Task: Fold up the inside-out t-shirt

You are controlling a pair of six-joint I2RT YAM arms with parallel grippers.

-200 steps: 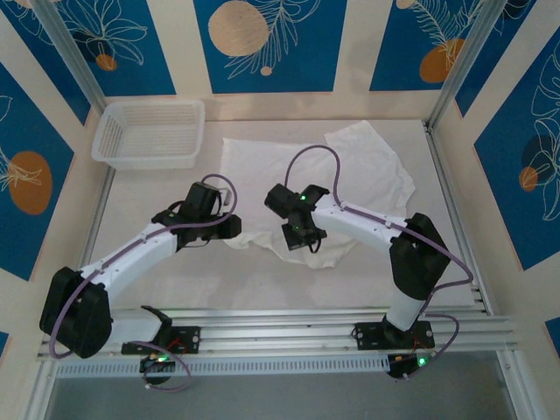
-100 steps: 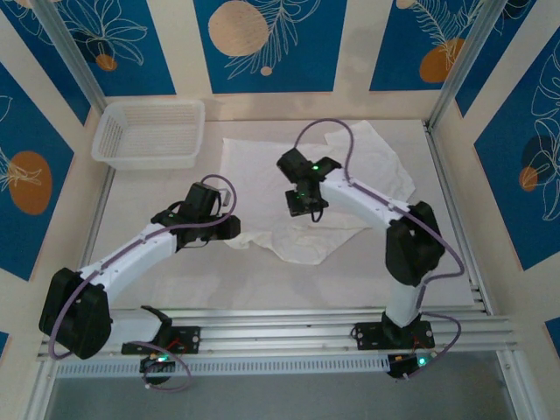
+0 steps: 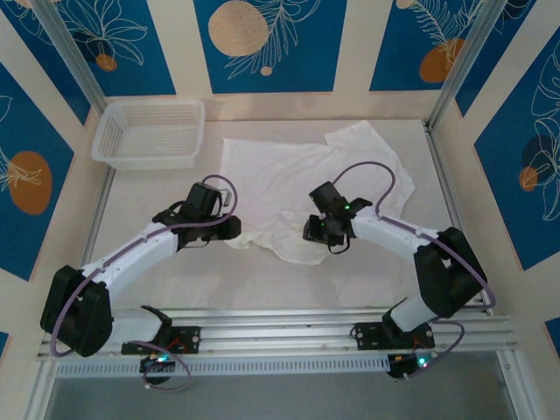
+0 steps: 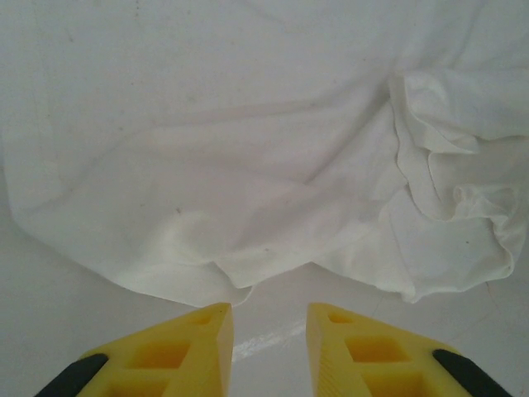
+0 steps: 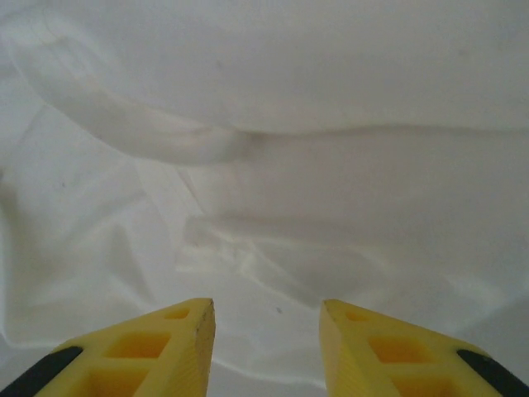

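**1. Garment position.** The t-shirt [image 3: 280, 166] lies crumpled on the desk [image 3: 289, 284]. It spreads from the middle toward the rear right, and its near edge is bunched between the two arms. It is not flat, and no fold has been laid. The basket [image 3: 149, 131] stands at the rear left, only a small gap from the cloth.

**2. Left gripper [image 4: 269, 318].** It hovers over bare desk, just short of the near-left edge of the t-shirt. The jaws are narrowly parted and empty, with no cloth between them.

**3. Right gripper [image 5: 266, 310].** It hangs over the bunched near part of the t-shirt. The jaws stand apart, somewhat wider than the left pair, and pinch nothing. Cloth lies beneath them. A raised ridge of cloth crosses just ahead. The wrist view is too close to tell whether this is a hem or a loose fold.

**4. Hazards from this state.**
- Double-layer pick: closing on the ridge may catch two layers at once. The shirt would then lift as a lump instead of spreading.
- Edge push: the narrow left opening may ride against the near edge without admitting it. That would shove the cloth rearward and add wrinkles.
- Uneven pull: if one arm grips and the other slips, the garment is likely to skew across the desk.
- Shallow grip: a pinch on the soft edge alone may release under tension.
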